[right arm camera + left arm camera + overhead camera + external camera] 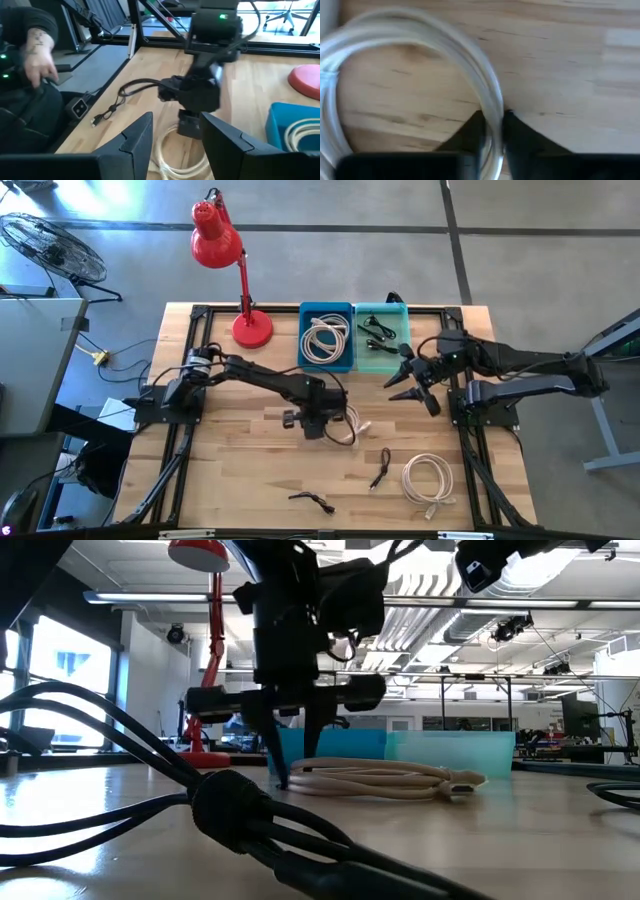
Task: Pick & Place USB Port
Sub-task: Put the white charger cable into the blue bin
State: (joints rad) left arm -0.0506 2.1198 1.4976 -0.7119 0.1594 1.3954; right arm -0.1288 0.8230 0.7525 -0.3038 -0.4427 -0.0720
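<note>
Two dark fingers of the left gripper point(492, 131) stand close on either side of one loop of a coiled white cable point(420, 60), nearly pinched on it, with only that strand in the narrow gap between them; whether they already press it firmly cannot be told. In the low view the left gripper point(295, 775) reaches straight down with its tips at the tabletop point(520, 830), at the end of the white cable point(385, 778), which lies flat on the wood. From above, this gripper point(318, 420) sits near the middle of the tabletop point(230, 470), with the cable point(352, 426) curling out just beside it. The right gripper point(410, 385) hangs above the tabletop just in front of the teal bin point(382, 360), its fingers point(135, 137) spread well apart and holding nothing. Beside the teal bin, which has small dark cables in it, a blue bin point(327, 362) holds a coil of white cable. A red desk lamp point(225, 255) stands at the far side, left of the bins. Nearer the front edge lie a second white cable coil point(428, 478) and two short black cables point(381, 468) point(312, 500). The right wrist view shows a person's hand point(40, 62) beyond the tabletop edge.
</note>
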